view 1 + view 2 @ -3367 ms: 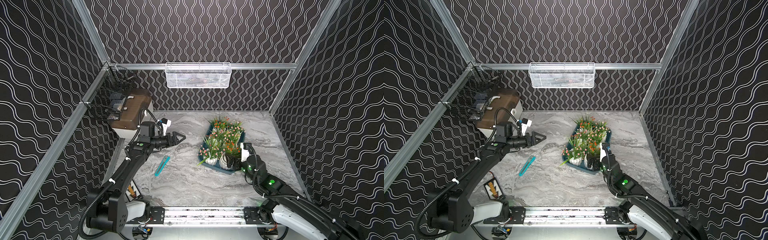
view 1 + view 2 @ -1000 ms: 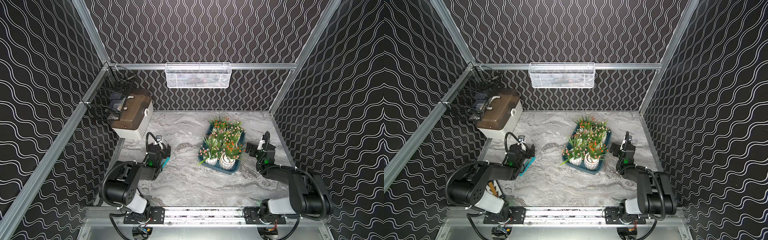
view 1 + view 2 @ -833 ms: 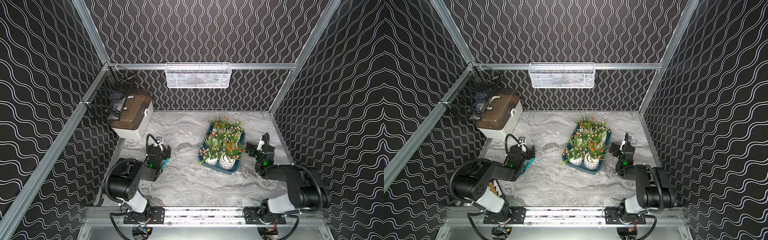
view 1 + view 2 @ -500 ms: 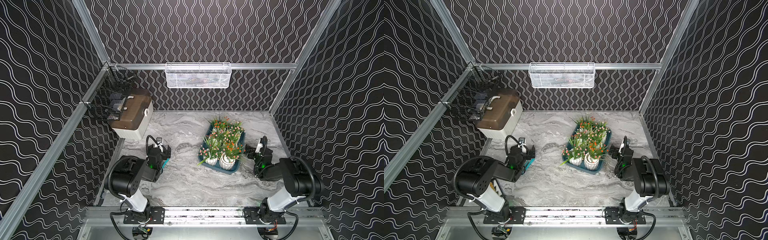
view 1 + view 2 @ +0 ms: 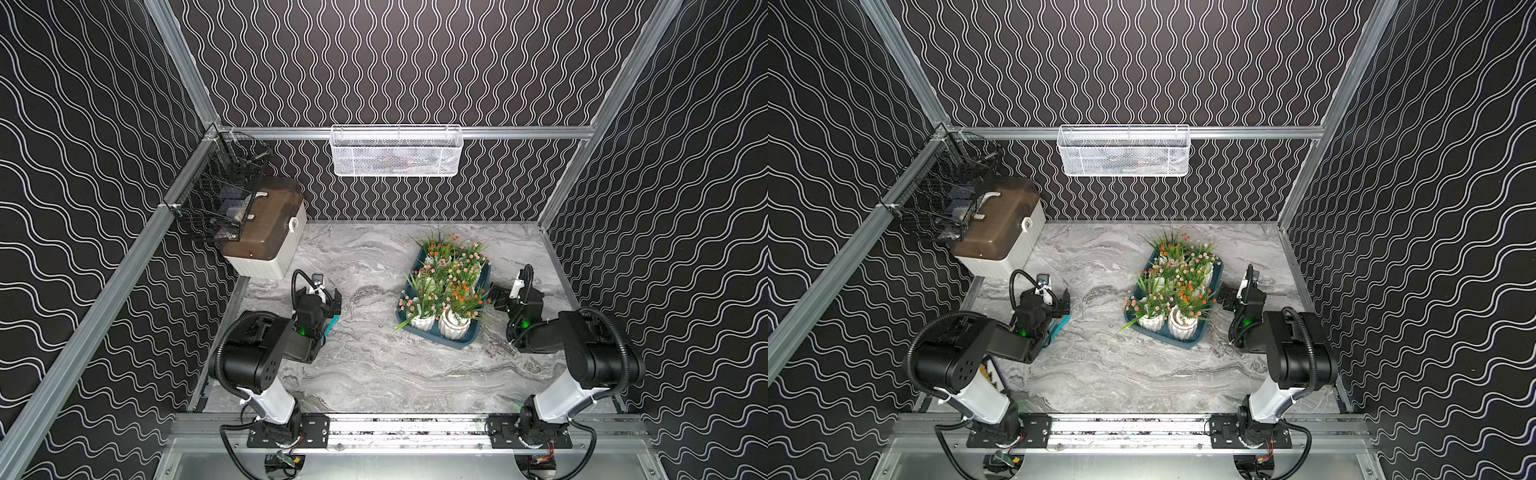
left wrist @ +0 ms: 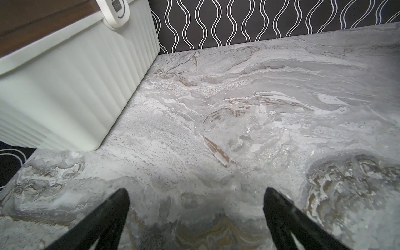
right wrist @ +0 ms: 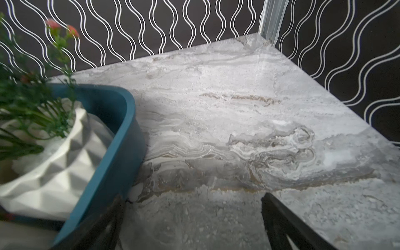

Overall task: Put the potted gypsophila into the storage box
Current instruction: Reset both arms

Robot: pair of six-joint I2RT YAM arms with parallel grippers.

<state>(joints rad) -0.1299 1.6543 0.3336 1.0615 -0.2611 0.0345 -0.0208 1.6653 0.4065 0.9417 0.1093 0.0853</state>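
Several potted gypsophila (image 5: 451, 282) (image 5: 1177, 286), white ribbed pots with green leaves and pink, red or orange flowers, stand packed in the dark-teal storage box (image 5: 432, 337) (image 5: 1185, 343) right of the table's middle. My right gripper (image 5: 496, 296) (image 5: 1225, 300) rests low beside the box's right side, open and holding nothing. The right wrist view shows it (image 7: 192, 197) over bare marble, with the box rim (image 7: 127, 121) and one pot (image 7: 56, 168) close by. My left gripper (image 5: 332, 297) (image 5: 1062, 305) (image 6: 195, 190) is open and empty, low at the left.
A white box with a brown lid (image 5: 266, 237) (image 6: 65, 86) stands at the back left under a black wire basket (image 5: 220, 195). A white mesh basket (image 5: 397, 151) hangs on the back wall. A slim teal object (image 5: 329, 325) (image 5: 1061, 324) lies under my left wrist.
Both arms have pulled back from the table's middle and folded low near their bases. The right gripper has left the front pots. Both grippers have stayed open.
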